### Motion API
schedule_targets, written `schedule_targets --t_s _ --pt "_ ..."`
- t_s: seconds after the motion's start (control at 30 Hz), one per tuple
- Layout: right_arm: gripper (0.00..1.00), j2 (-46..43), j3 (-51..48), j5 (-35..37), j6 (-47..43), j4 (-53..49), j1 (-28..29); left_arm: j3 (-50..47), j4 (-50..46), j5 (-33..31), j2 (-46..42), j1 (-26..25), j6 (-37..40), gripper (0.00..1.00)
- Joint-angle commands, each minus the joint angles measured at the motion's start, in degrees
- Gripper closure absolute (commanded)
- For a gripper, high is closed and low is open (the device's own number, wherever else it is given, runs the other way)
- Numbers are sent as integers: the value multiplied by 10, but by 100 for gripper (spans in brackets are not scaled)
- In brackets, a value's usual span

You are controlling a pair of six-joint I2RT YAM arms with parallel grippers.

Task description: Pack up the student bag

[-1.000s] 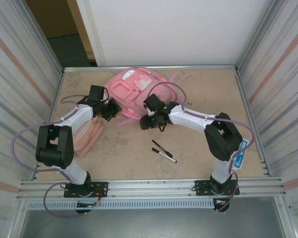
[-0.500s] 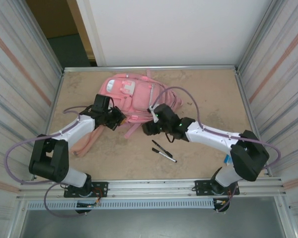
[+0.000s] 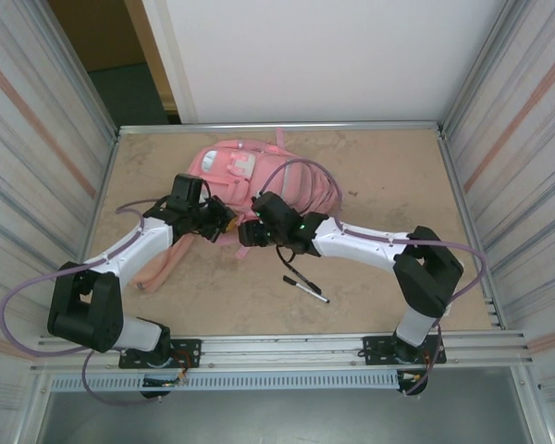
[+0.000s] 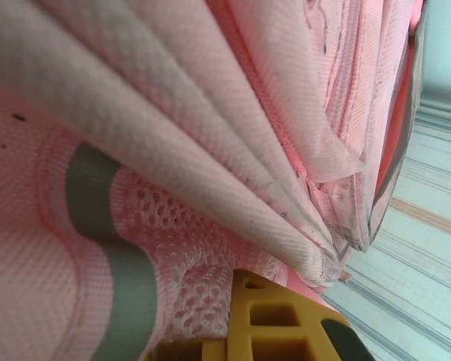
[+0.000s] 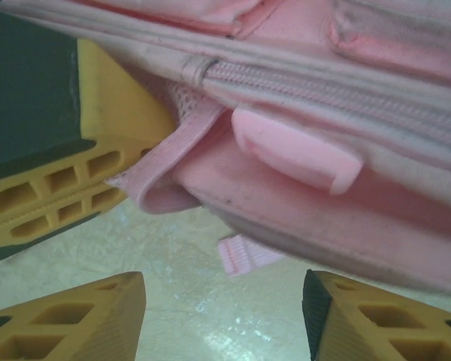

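1. The student bag (image 3: 259,176) is soft pink woven cloth, rounded and slumped. It lies just beyond both claws, and its near edge meets them.
2. The left claw (image 3: 224,220) is clenched on a bunched fold of the bag. In its wrist view, ridged pleats (image 4: 210,128) run down to its yellow lattice finger (image 4: 278,316), with open mesh (image 4: 188,263) and a grey band (image 4: 113,256) alongside.
3. The right claw (image 5: 222,308) is released. Its two yellow ribbed fingertips stand apart over the pale mottled table (image 5: 180,293), with nothing between them.
4. Just above the right claw are a flat webbing strap (image 5: 173,162), a fine-toothed zipper (image 5: 308,94) and a smooth, rounded pink tab (image 5: 297,154).
5. A slim black pen (image 3: 305,288) lies behind the right claw, toward the arm bases.
6. Compared with a second ago, the bag has swung left and turned. The right claw has slid left and now sits close beside the left claw.
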Motion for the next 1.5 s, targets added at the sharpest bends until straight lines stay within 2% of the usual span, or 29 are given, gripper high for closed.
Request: schedule_targets --t_s 0.0,0.13,0.3,0.47,0.67,0.77,0.9,0.93,1.07,1.23,1.33,1.47 --pt "43 1 21 108 98 -32 32 42 26 70 -26 -6 -9 100" --pt "49 24 30 117 112 -32 34 61 6 69 -18 -6 9 100" --pt "49 39 34 139 91 -4 33 92 -16 91 -2 -9 24 100" --pt "49 69 67 163 36 1 20 86 -15 64 -4 -30 9 100" --pt "45 65 59 214 3 38 20 80 4 82 10 -35 -3 100" --pt "51 65 59 214 -12 35 11 80 -4 83 15 -33 7 100" --pt "76 52 53 225 -54 34 11 77 3 92 22 -32 12 100" --pt "80 47 48 225 -63 39 12 75 3 92 22 -31 13 100" --pt "88 22 39 204 -102 26 10 67 18 104 24 -26 5 100" --pt "100 -26 -7 152 -121 20 -3 85 -15 109 28 -14 46 100" --pt "100 -50 -37 110 -115 15 -21 77 -6 111 25 -8 45 100" --pt "100 -68 -65 15 -129 17 -57 71 -3 117 31 -2 47 100"
